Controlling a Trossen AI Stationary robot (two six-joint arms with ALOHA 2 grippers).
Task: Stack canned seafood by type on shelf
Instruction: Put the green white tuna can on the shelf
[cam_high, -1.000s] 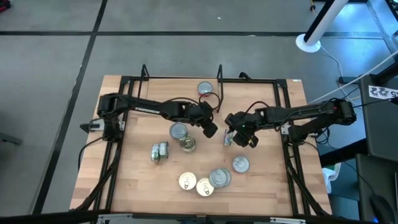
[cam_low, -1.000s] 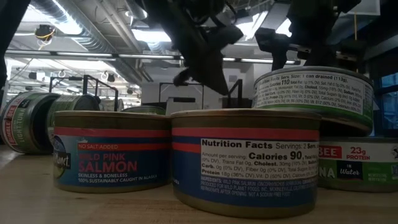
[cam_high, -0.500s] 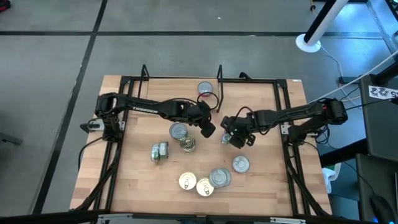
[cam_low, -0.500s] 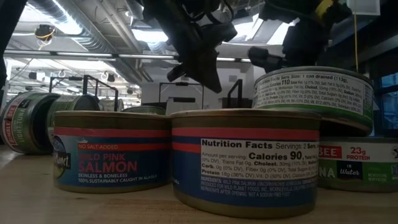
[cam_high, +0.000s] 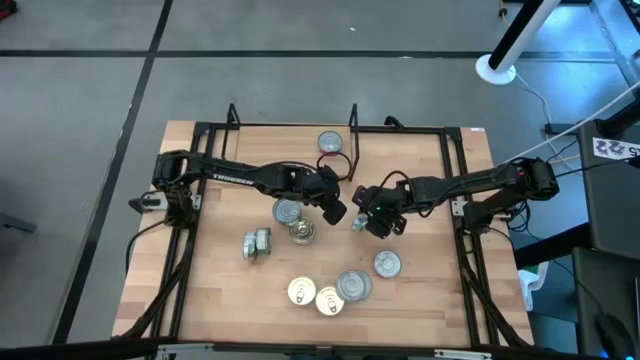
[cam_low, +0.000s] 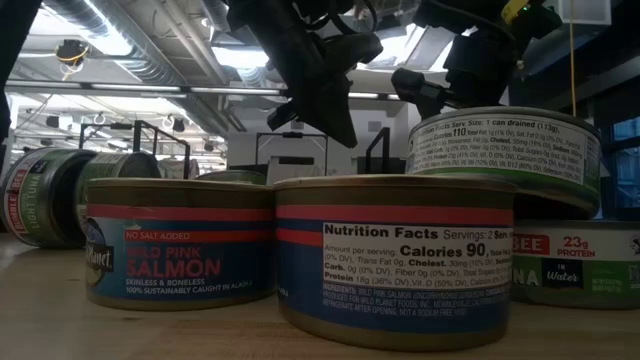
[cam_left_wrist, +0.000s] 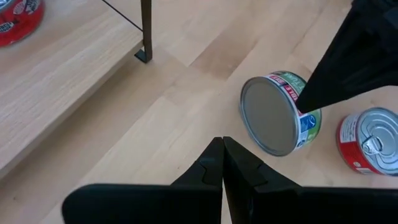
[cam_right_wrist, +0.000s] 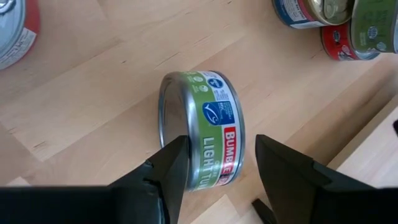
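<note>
Right end effector (cam_right_wrist: 214, 163) sits over mid-surface, jaws parted with one finger on either side of a green-labelled light tuna can (cam_right_wrist: 202, 127); whether the pads actually press the can, cannot tell. That can is tipped on its side, round axis level with the wooden surface (cam_high: 230, 290), bare silver end face showing in the left wrist view. Left end effector (cam_left_wrist: 222, 163) hovers just beside it, fingers pressed together, empty. On the shelf (cam_high: 290, 140) at the far edge, between the black uprights, one red-labelled can (cam_high: 330, 142) stands upright, lid up. Loose cans near the front: a cluster of four (cam_high: 335, 288), two of them gold-lidded, lids up; two more upright (cam_high: 293, 220) near the left end effector; one pair (cam_high: 256, 244) lying sideways. In the low view, wild pink salmon cans (cam_low: 180, 240) stand upright nearest the camera.
</note>
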